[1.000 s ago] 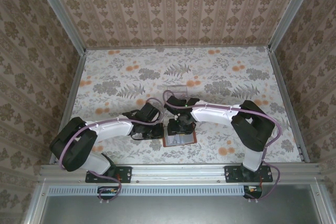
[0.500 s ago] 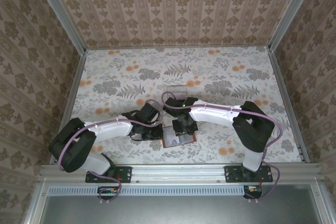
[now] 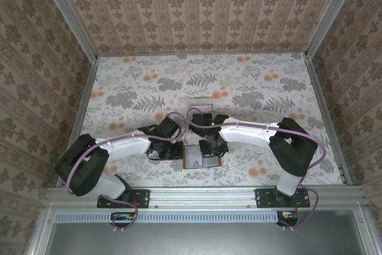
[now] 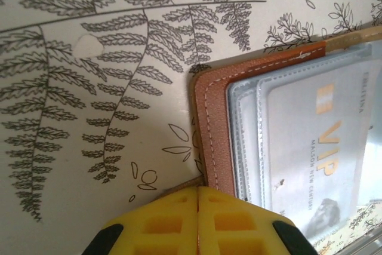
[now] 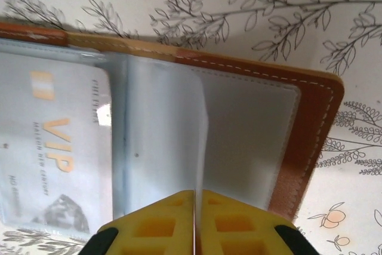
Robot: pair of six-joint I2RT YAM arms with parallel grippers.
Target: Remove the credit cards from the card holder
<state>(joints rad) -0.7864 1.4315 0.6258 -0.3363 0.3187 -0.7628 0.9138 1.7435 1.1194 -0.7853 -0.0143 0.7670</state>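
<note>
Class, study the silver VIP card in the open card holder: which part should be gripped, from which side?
Probably pinch the VIP card by its edge nearest the middle of the card holder, from above. It lies flat under a clear sleeve, the leather rim blocking its outer sides, so only that thin edge is reachable. Where the sleeve opens is unclear.

You have both arms folded inward over the flowered table (image 3: 256,88), meeting near its front edge. Your left gripper (image 3: 178,151) sits at the left edge of the open card holder (image 3: 196,161), and your right gripper (image 3: 210,148) is down over its middle. A clear box (image 3: 201,104) stands just behind them.
</note>
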